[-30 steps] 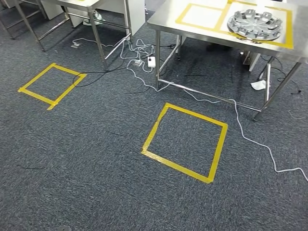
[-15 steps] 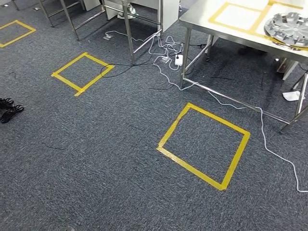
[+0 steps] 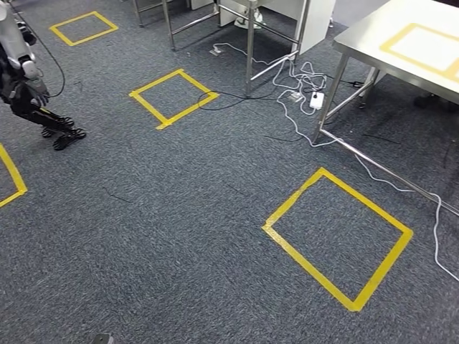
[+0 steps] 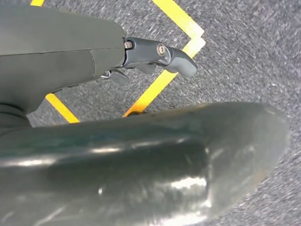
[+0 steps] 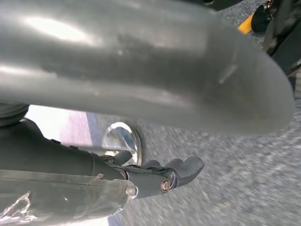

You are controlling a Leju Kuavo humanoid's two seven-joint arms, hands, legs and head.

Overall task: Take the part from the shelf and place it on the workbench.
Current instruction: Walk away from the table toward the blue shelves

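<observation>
The steel workbench (image 3: 368, 36) stands at the far right of the head view, with a yellow tape frame on its top. The floor before me is dark carpet. My left hand (image 4: 160, 54) hangs over the carpet above a yellow tape corner, thumb stretched out, holding nothing. My right hand (image 5: 167, 176) also hangs above the carpet, its fingers apart and nothing in them.
A yellow tape square (image 3: 308, 266) lies on the floor ahead to the right and a smaller one (image 3: 186, 113) further back. White cables and a power strip (image 3: 317, 99) lie by the workbench legs. Another robot (image 3: 21, 79) stands at the far left. Metal frame legs (image 3: 249, 43) rise at the back.
The whole picture has shifted right: my view has turned left. The workbench slid to the right edge, the round grey part on it left the picture, and another robot came in at left.
</observation>
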